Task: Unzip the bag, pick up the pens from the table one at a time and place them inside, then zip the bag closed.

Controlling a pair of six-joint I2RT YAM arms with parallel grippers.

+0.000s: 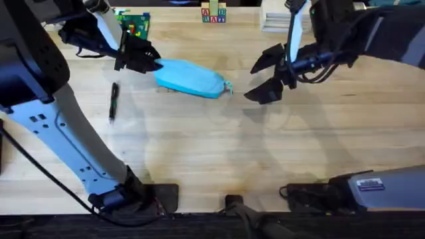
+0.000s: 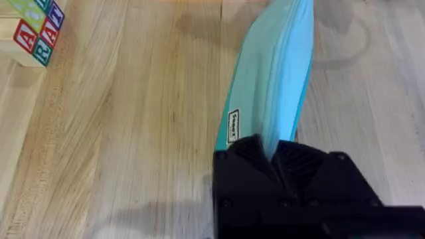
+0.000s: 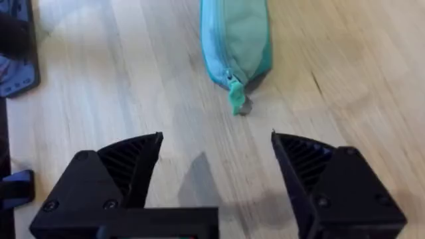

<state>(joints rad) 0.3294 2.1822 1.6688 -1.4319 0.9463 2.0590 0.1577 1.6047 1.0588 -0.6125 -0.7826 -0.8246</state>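
The light blue bag lies on the table, its zipper closed and its small pull at the right end. My left gripper is shut on the bag's left end; in the left wrist view the bag runs out from between the black fingers. My right gripper hovers open just right of the pull, and the right wrist view has the pull a little ahead of the spread fingers. One dark pen lies left of the bag.
Lettered toy blocks stand at the back centre, also seen as blocks in the left wrist view. A green and multicoloured object sits at the back left, pale flat items at the back right. Bare wood spans the table's front half.
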